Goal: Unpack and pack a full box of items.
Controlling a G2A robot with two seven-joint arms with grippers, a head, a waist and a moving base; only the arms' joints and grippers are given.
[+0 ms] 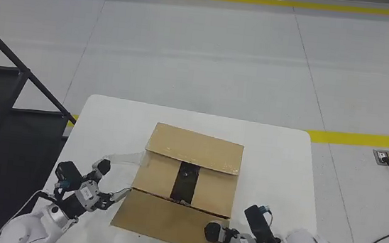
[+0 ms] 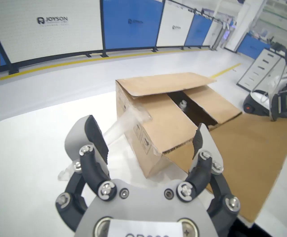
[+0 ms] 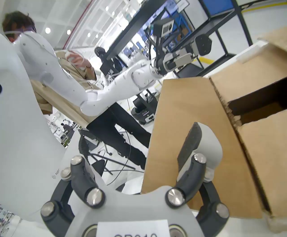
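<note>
Nearest in, the left claw (image 2: pixel 149 143) hangs wide open at the near left, just short of the box (image 1: pixel 189 171) corner. The right claw (image 3: pixel 132 139) is open too at the near right, its one visible finger (image 3: pixel 197 143) in front of the folded-out flap (image 1: pixel 169 222). That flap lies flat toward the robot, close to the near edge of the bench (image 1: pixel 277 152). A strip of clear tape (image 2: pixel 125 125) trails off the box's left side toward the left claw; whether they touch, I can't tell. The box sits mid-bench, its inner flaps parted on a dark slot (image 1: pixel 186 181), far flap (image 1: pixel 195 149) half raised. Bands of bench top show left, right and behind. Off the left edge stands a black frame (image 1: pixel 2 51); beyond lies floor with a yellow line (image 1: pixel 364 139).
</note>
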